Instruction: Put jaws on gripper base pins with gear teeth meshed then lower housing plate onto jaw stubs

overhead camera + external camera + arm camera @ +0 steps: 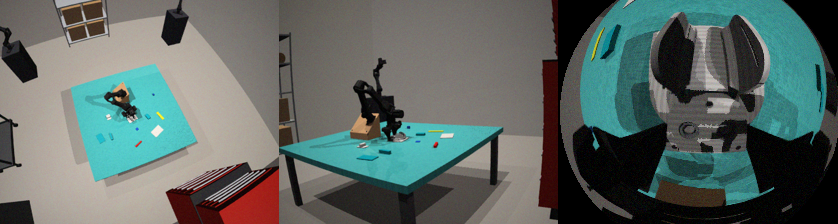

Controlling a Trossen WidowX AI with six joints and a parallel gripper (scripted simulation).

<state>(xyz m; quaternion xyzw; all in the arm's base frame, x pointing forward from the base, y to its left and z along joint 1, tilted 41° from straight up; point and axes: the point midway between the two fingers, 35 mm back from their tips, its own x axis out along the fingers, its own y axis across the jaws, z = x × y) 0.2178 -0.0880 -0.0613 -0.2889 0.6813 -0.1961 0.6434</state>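
My gripper [130, 115] [392, 137] [707, 127] points down, its fingers shut on the opposite sides of the grey housing plate [708, 117]. One round ring shows on the plate; its right half is in shadow. Two grey jaws, the left jaw [674, 57] and the right jaw [752, 57], stand side by side beyond the plate on the pale gripper base [403, 140] [659, 106], which rests on the table. The plate lies over the near ends of the jaws. The stubs, the pins and the gear teeth are hidden, so I cannot tell whether the plate is seated.
The arm stands at a wooden wedge box [123, 86] [370, 133]. A small white part [108, 116] [362, 145] lies left of the base. Teal block [148, 116], yellow bar [160, 115], white sheet [157, 130], blue cube [137, 129] and red bar [138, 143] lie around.
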